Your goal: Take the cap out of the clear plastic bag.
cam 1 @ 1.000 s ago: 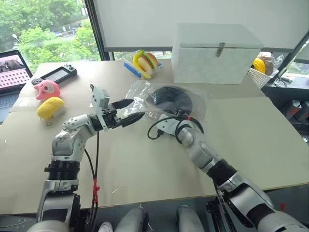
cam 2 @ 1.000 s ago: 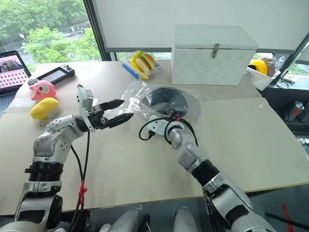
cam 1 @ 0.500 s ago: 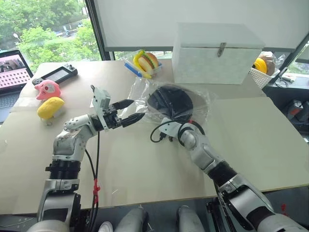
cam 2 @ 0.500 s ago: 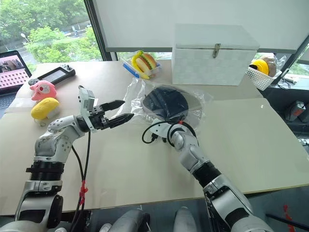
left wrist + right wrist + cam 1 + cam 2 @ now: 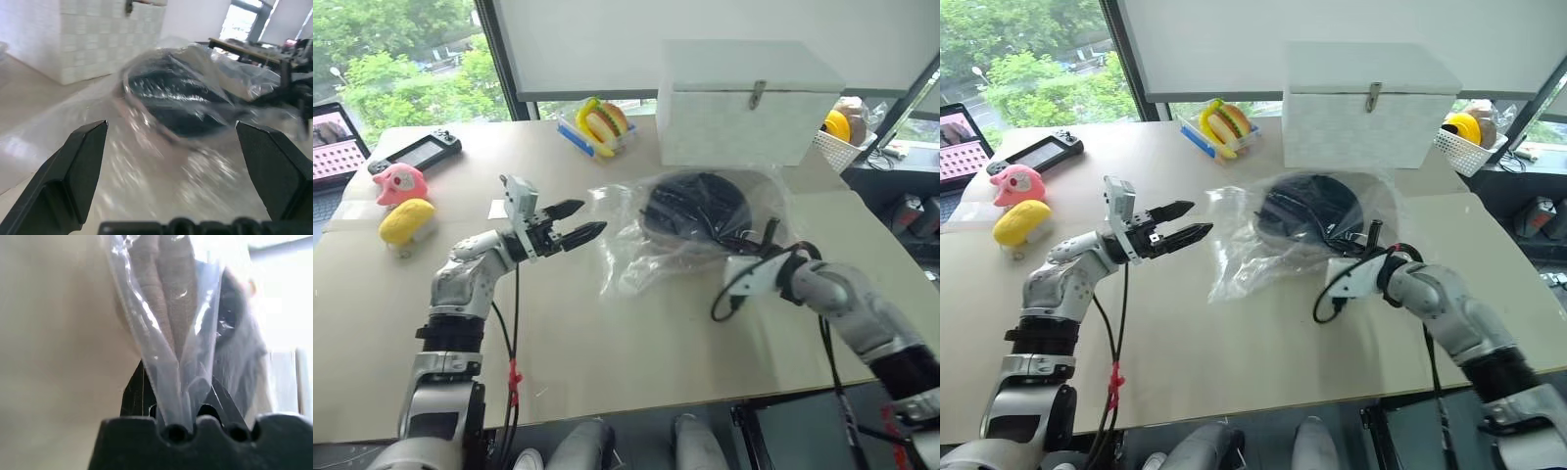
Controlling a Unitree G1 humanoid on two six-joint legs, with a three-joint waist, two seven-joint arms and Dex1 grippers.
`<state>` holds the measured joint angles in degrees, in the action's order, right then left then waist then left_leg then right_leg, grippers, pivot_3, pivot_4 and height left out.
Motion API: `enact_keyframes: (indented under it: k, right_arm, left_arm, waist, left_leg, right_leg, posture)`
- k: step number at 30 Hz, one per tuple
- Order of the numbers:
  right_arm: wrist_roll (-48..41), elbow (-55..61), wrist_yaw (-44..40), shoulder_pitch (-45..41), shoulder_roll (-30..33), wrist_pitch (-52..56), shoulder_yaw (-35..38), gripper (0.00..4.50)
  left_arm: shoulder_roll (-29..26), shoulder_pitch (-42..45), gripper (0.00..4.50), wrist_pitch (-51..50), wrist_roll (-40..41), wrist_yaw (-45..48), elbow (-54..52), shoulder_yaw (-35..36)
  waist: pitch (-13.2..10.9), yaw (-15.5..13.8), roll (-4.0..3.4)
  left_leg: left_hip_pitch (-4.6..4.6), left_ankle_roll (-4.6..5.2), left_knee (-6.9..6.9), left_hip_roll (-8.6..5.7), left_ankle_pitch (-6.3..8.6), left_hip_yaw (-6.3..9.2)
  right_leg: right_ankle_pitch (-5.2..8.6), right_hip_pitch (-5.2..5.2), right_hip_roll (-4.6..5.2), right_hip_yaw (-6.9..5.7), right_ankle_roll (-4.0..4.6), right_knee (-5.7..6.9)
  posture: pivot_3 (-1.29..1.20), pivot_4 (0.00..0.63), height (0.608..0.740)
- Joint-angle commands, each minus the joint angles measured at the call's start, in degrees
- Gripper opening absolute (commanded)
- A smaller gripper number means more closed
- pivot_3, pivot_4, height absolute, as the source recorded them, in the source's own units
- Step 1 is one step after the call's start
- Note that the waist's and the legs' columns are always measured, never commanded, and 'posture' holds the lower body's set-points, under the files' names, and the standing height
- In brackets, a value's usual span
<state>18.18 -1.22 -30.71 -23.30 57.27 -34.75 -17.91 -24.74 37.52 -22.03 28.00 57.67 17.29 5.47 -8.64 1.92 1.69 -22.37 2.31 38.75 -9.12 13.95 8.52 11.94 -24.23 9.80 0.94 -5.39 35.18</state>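
The cap (image 5: 697, 201), dark with a tan rim, lies inside the clear plastic bag (image 5: 636, 245) in the middle of the table. My right gripper (image 5: 766, 235) is at the bag's near right edge and is shut on a fold of the plastic, which rises between its fingers (image 5: 146, 396) in the right wrist view. The cap's tan fabric (image 5: 166, 293) shows through the bag just beyond. My left gripper (image 5: 590, 217) stands open just left of the bag, its jaws wide and empty. It points at the cap (image 5: 181, 105).
A white box (image 5: 744, 103) stands behind the bag. A wrapped toy burger (image 5: 602, 122) lies to its left. At the far left are a yellow plush (image 5: 406, 220), a pink toy (image 5: 399, 182), a game controller (image 5: 416, 149) and a laptop (image 5: 333, 137). A basket (image 5: 842, 132) sits far right.
My right gripper has shut on the bag's edge and pulled back and to the right, dragging the bag and cap rightwards. The left gripper has stayed where it was, open.
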Motion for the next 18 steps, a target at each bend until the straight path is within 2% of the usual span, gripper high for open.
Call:
enact_keyframes:
  k: [1,5,8,11,13,15,18]
  right_arm:
    - [-6.17,1.85,-6.7,-1.08,3.36,-13.63,-1.25,0.11]
    - [-5.33,-4.06,-11.39,-5.55,4.4,-23.21,-3.51,0.11]
    - [1.43,-16.11,-11.25,-13.44,1.8,-33.27,-5.7,0.11]
    - [18.5,-29.0,-2.12,-23.45,-2.74,-36.43,-6.38,0.11]
    - [27.45,-35.6,6.7,-29.25,-5.9,-32.94,-7.37,0.11]
    - [33.67,-40.55,14.14,-33.39,-8.52,-30.04,-9.46,0.11]
    - [38.09,-45.03,20.22,-35.9,-11.74,-29.33,-12.44,0.11]
  left_arm:
    - [-0.1,0.93,4.5,0.96,0.01,0.77,0.4,0.32]
    - [0.14,1.06,4.5,0.93,-0.18,0.98,0.77,0.01]
    - [0.38,0.89,4.5,0.55,-0.15,1.21,0.55,-0.34]
    - [0.5,0.44,4.5,0.4,-0.31,1.37,0.14,-0.83]
    - [0.55,0.27,4.5,0.2,-0.24,1.28,-0.17,-0.98]
    - [0.48,0.24,4.5,-0.12,-0.08,1.12,-0.56,-1.04]
    - [0.19,0.35,4.5,-0.52,-0.01,1.1,-0.86,-1.08]
  waist:
    - [0.0,0.34,0.0]
    - [-0.01,0.45,0.0]
    - [-0.01,0.44,-0.01]
    - [-0.02,0.57,-0.02]
    - [-0.02,0.53,-0.02]
    - [-0.02,0.55,-0.02]
    - [-0.03,0.47,-0.01]
  left_leg:
    - [0.0,0.0,0.01,0.01,0.0,-0.01]
    - [0.04,-0.01,0.06,0.06,0.0,-0.1]
    - [0.1,0.0,0.07,0.07,0.0,-0.19]
    - [0.15,-0.02,0.02,0.11,-0.01,-0.26]
    - [0.12,-0.05,-0.01,0.12,-0.02,-0.32]
    - [0.1,-0.1,-0.05,0.14,-0.05,-0.4]
    - [0.0,-0.16,-0.08,0.16,-0.08,-0.58]
  right_leg:
    - [-0.01,-0.01,-0.02,0.02,0.02,0.0]
    - [-0.08,0.02,-0.08,0.08,0.13,-0.03]
    - [-0.1,0.05,-0.1,0.13,0.16,-0.05]
    - [-0.14,0.0,-0.17,0.2,0.23,-0.01]
    - [-0.15,-0.16,-0.21,0.29,0.26,0.08]
    - [-0.16,-0.36,-0.27,0.41,0.31,0.18]
    - [-0.13,-0.74,-0.27,0.6,0.37,0.63]
  posture:
    - [0.0,0.15,0.737]
    - [0.0,0.15,0.737]
    - [0.0,0.15,0.737]
    - [0.0,0.15,0.737]
    - [0.0,0.15,0.737]
    - [0.0,0.15,0.737]
    - [0.0,0.15,0.737]
